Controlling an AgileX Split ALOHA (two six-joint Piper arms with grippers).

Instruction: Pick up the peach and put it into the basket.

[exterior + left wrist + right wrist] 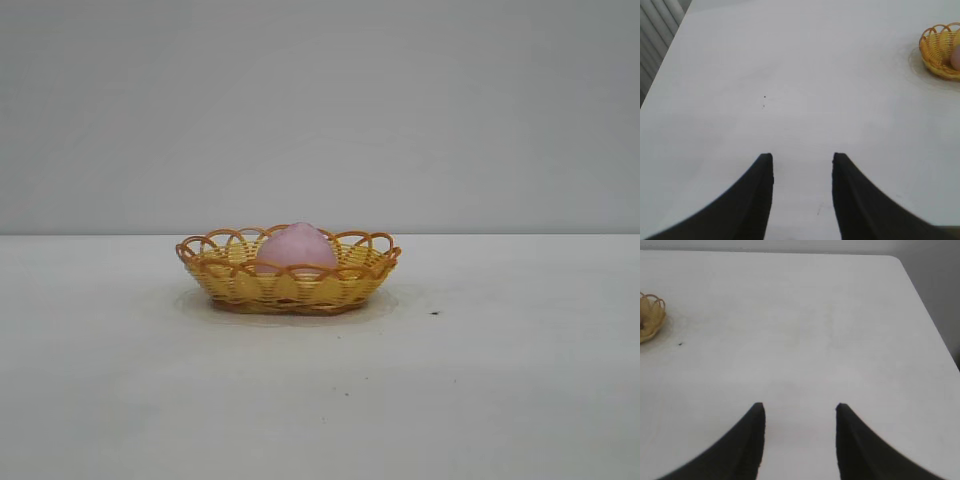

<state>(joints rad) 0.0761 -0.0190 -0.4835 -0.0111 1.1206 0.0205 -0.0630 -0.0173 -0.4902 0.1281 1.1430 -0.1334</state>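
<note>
My right hand (799,412) hangs open and empty over bare bench (805,320), well apart from the basket (288,283); my left hand (803,162) likewise. The peach (296,247) sits inside the basket, tip pointing up, long axis upright.

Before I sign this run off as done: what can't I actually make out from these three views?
- Lower half of the peach: exterior view, hidden behind the basket wall, so its contact with the floor is unseen.
- Basket in both wrist views: cut off by the picture edge, the peach only a sliver.
- Both arms: outside the exterior view; only the open, empty left gripper and right gripper show, above bare table.
</note>
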